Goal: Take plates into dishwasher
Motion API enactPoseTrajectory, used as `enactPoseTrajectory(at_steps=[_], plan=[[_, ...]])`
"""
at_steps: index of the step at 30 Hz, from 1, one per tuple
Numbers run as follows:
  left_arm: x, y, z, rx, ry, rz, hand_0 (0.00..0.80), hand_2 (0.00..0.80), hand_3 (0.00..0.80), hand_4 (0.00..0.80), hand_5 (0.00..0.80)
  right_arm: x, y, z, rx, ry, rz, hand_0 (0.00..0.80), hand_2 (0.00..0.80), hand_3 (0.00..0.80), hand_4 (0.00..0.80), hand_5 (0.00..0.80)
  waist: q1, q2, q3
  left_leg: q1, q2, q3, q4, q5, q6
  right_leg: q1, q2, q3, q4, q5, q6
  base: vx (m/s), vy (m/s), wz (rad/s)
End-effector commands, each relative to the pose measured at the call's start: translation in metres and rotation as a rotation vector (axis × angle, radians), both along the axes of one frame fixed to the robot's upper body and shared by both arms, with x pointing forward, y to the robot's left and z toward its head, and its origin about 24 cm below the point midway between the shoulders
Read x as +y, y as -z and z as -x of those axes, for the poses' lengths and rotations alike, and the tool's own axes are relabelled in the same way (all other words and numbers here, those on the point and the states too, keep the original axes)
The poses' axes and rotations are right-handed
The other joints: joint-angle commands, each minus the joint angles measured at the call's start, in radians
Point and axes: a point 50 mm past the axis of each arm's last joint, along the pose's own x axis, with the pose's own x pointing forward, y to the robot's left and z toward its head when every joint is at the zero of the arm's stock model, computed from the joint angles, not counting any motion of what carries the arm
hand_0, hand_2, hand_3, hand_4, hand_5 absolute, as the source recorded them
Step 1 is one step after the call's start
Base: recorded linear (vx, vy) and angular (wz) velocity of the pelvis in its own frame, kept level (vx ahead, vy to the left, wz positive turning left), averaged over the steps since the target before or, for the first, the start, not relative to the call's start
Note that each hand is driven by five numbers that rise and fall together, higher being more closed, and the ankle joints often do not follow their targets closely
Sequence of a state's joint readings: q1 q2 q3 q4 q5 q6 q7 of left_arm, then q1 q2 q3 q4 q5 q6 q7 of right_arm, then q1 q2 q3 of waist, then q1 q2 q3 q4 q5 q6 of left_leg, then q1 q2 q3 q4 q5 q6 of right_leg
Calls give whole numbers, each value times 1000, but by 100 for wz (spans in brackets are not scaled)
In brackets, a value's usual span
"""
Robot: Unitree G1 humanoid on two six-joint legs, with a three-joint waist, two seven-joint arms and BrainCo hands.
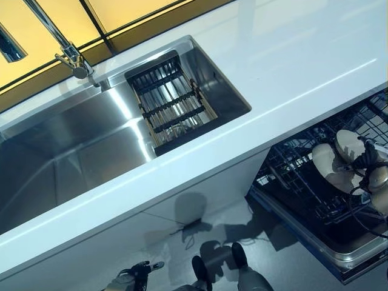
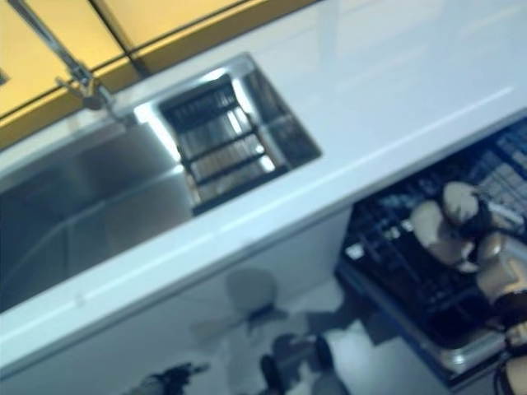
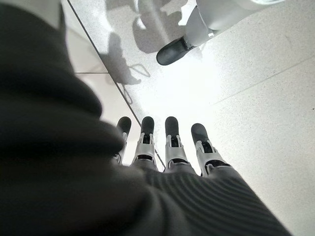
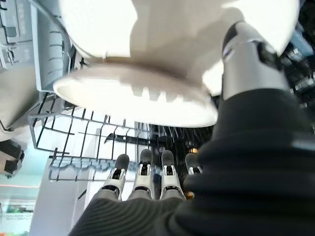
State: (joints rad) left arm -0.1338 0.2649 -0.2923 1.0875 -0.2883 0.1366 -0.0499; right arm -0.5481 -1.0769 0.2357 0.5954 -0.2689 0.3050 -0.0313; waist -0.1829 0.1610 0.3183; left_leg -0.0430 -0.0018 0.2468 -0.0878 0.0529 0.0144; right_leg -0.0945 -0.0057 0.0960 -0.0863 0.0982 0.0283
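Observation:
The dishwasher's dark wire rack [image 1: 291, 176] is pulled out at the lower right, below the counter. My right hand [image 1: 368, 162] is over the rack among pale plates [image 1: 330, 163]. In the right wrist view, my hand [image 4: 147, 191] is open at a white plate [image 4: 147, 98] just above the rack wires [image 4: 83, 132], with the fingers straight and spread. My left hand [image 1: 130, 280] hangs low by the cabinet front. In the left wrist view its fingers [image 3: 172, 142] are straight over the floor and hold nothing.
A steel sink [image 1: 73, 145] is set in the white counter [image 1: 291, 60], with a dark drying rack [image 1: 170, 103] at its right end and a tap [image 1: 66, 51] behind. The dishwasher's open front edge [image 1: 339, 257] juts out over the floor.

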Motion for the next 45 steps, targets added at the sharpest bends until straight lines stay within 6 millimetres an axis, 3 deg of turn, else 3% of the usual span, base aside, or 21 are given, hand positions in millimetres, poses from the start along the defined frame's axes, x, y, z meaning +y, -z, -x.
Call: enactPoseTrajectory(at_steps=[1, 13, 22, 37, 45], plan=[[24, 1, 11, 60, -15, -77, 0, 0, 0, 0, 0, -1, -32, 0, -93, -5, -3, 0, 0, 0, 0, 0, -2, -110, -60, 68, -49, -11, 1, -121, 25, 11, 46, 23, -1, -34, 35, 17, 8, -4], [34, 3, 22, 91, -27, -115, 0, 0, 0, 0, 0, -24, -77, 12, -151, 62, -3, 0, 0, 0, 0, 0, 3, -160, -97, 84, -41, -13, 1, -128, 25, 29, 58, 37, -1, -35, 36, 2, 1, -1], [35, 5, 29, 142, -22, -124, 0, 0, 0, 0, 0, -36, -82, 21, -188, 110, -73, 0, 0, 0, 0, 0, 2, -180, -126, 95, -38, -13, 1, -132, 25, 40, 65, 47, -1, -37, 37, 0, 12, -3], [46, 9, 48, 247, -83, -147, 0, 0, 0, 0, 0, -72, -18, 63, -120, 265, -355, 0, 0, 0, 0, 0, -17, -201, -174, 129, -35, 10, 1, -141, 31, 66, 68, 58, -1, -37, 40, -25, 19, -4], [53, 7, 48, 228, -120, -159, 0, 0, 0, 0, 0, -87, 38, 95, -103, 409, -554, 0, 0, 0, 0, 0, -14, -200, -183, 146, -42, 14, 1, -147, 45, 75, 62, 57, -1, -33, 43, -52, 40, -4]])
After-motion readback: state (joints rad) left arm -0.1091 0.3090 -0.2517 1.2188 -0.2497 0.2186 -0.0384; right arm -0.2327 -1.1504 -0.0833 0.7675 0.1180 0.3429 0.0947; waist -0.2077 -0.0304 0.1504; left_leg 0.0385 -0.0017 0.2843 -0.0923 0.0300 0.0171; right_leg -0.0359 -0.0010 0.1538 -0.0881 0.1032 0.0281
